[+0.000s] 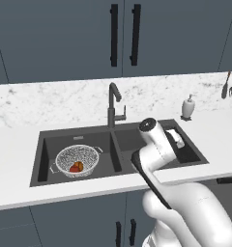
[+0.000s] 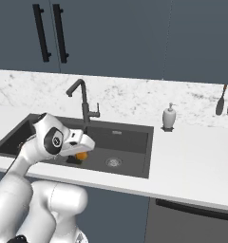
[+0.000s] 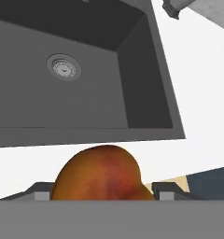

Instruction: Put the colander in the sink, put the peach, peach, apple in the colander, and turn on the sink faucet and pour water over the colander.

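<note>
The gripper (image 3: 102, 196) is clamped on a peach (image 3: 100, 175), carried above the right basin of the sink (image 1: 188, 161). It likely heads for the colander (image 1: 77, 160) in the left basin, where two fruits lie.

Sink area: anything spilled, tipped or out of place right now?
Nothing stands out. The colander sits upright in the left basin of the sink with fruit inside. The hand holds a peach between its fingers above the right basin. No water runs from the sink faucet.
</note>
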You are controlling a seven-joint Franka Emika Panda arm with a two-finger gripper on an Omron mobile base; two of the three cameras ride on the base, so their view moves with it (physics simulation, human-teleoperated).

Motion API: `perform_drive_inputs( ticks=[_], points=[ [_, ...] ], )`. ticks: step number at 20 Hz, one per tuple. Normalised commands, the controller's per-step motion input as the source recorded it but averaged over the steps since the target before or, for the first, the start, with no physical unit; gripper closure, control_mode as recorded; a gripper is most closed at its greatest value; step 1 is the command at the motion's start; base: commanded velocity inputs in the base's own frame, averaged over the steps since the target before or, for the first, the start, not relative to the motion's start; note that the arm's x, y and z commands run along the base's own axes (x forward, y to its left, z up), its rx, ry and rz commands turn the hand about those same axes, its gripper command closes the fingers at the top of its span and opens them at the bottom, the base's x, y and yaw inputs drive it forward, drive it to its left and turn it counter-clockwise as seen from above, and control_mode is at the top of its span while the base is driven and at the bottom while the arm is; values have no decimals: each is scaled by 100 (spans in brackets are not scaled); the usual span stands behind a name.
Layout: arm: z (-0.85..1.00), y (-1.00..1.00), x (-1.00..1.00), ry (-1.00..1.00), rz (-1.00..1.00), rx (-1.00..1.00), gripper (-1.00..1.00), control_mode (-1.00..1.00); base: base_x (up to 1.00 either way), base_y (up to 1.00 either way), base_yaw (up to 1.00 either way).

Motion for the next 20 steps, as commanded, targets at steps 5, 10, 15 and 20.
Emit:
perform_drive_inputs(
  ticks=[5, 10, 15, 20],
  points=[
    [25, 78, -26, 15, 0, 17, 100, -100, 0, 0, 0],
    [11, 85, -18, 9, 0, 14, 100, -100, 0, 0, 0],
    [1, 83, 15, 0, 0, 6, 100, -100, 0, 0, 0],
    [0, 69, 60, 1, 0, 11, 100, -100, 0, 0, 0]
  ],
)
